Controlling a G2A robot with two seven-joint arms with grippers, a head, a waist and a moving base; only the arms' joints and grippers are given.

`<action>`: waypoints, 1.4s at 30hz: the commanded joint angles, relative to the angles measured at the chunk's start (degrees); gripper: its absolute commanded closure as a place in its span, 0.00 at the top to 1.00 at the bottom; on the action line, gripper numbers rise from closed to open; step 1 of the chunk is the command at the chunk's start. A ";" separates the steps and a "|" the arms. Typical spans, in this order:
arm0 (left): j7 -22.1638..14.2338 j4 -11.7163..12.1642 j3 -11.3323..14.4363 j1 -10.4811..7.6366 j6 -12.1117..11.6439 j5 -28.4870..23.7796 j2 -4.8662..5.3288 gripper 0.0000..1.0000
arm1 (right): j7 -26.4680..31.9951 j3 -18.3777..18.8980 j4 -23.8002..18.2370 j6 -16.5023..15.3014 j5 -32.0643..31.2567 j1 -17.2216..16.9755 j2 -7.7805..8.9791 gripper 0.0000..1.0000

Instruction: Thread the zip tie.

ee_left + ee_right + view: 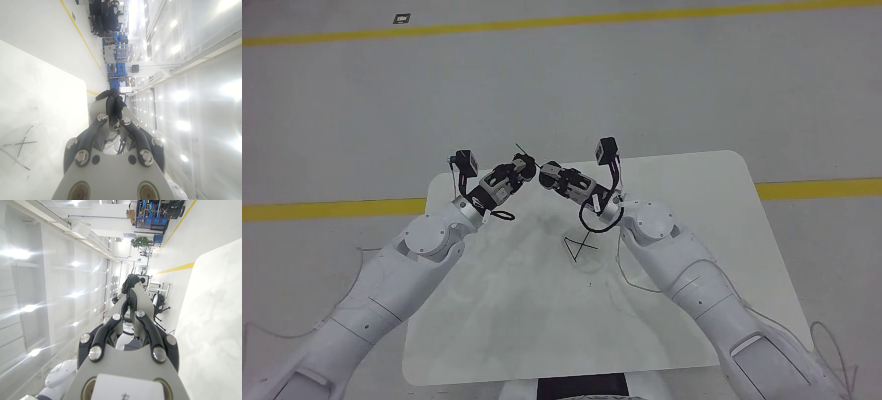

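Observation:
Both grippers meet tip to tip above the far edge of the white table (692,300). My left gripper (527,170) (113,93) is shut, and a thin dark zip tie (523,151) pokes out past its tips, away from the robot. My right gripper (546,170) (132,277) is also shut. A thin strip of the zip tie (133,269) runs between its fingers and sticks out beyond them. The spot where the two grippers meet is hidden by the fingers themselves.
Several loose zip ties (580,246) (20,144) lie crossed on the table near its middle, below the right forearm. The table's far edge lies right under the grippers, with grey floor and a yellow line (332,210) beyond.

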 commanded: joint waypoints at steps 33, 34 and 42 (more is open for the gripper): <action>-12.55 1.34 -5.61 2.53 -2.85 2.39 0.87 1.00 | 14.30 7.05 -1.62 1.48 4.83 -2.79 1.76 0.00; -12.55 1.34 -5.61 2.53 -2.85 2.39 0.87 1.00 | 14.30 7.05 -1.62 1.48 4.83 -2.79 1.76 0.00; -12.55 1.34 -5.61 2.53 -2.85 2.39 0.87 1.00 | 14.30 7.05 -1.62 1.48 4.83 -2.79 1.76 0.00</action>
